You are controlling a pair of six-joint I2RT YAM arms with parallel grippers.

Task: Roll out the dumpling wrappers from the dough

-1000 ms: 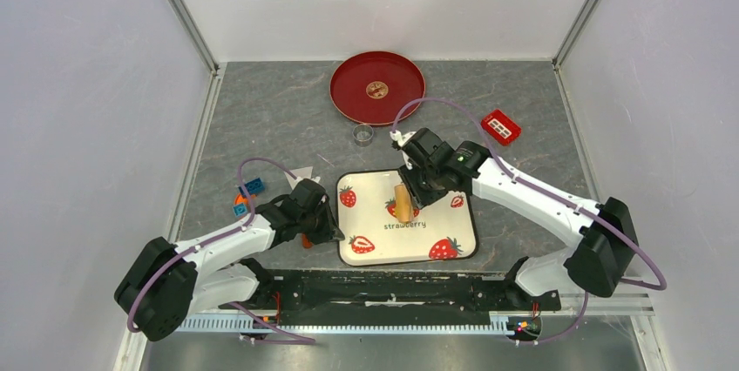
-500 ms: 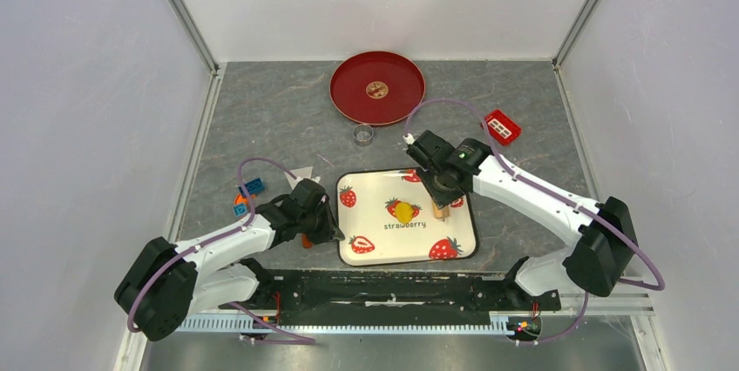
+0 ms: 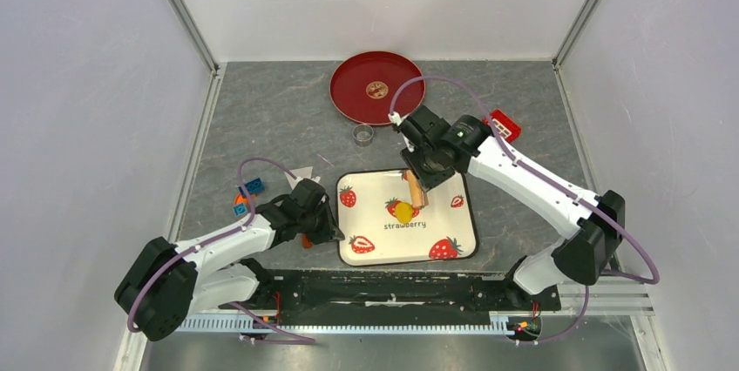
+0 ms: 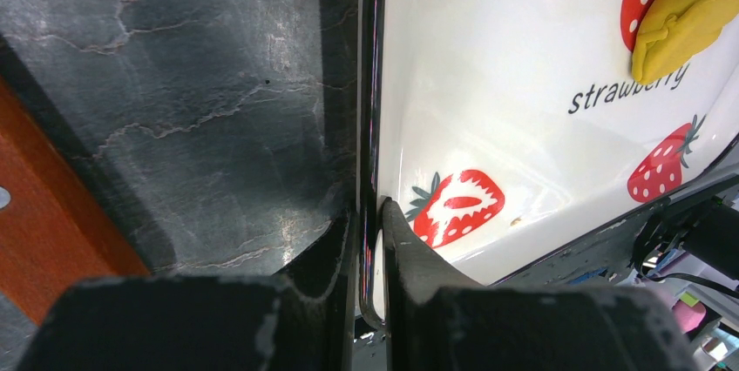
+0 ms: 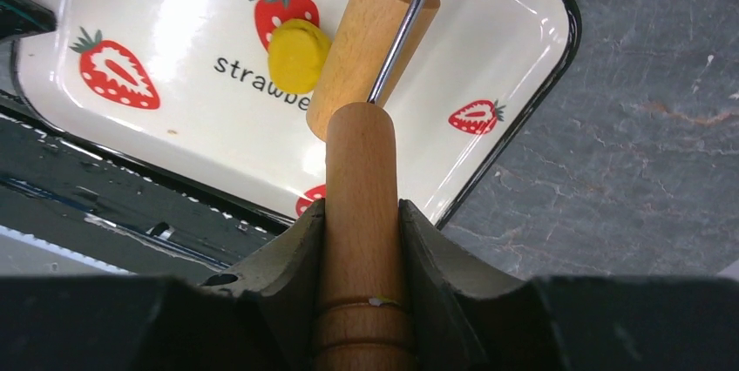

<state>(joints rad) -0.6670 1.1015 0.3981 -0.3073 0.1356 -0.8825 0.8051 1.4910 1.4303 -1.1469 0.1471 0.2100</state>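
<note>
A yellow dough lump [image 3: 403, 212] lies thick and round on the white strawberry tray [image 3: 383, 245]. My right gripper [image 3: 427, 166] is shut on the handle [image 5: 360, 179] of a wooden roller. The roller's barrel [image 3: 416, 190] is tilted down, its tip right next to the dough's right side [image 5: 298, 55]. My left gripper [image 3: 329, 230] is shut on the tray's left rim [image 4: 373, 210], and the dough shows far off in its view [image 4: 684, 23]. A small coin-like emblem is printed in the middle of the red plate [image 3: 349, 97] at the back.
A small clear cup [image 3: 363, 134] stands between the plate and the tray. A red block [image 3: 500, 126] lies behind my right arm. Blue bricks [image 3: 251, 186], an orange piece [image 3: 305, 240] and a white scrap [image 3: 301, 175] lie by my left gripper.
The roller came off the dough, swung to the right, then back left and farther, so its barrel now sits beside the uncovered dough. My left arm has not moved.
</note>
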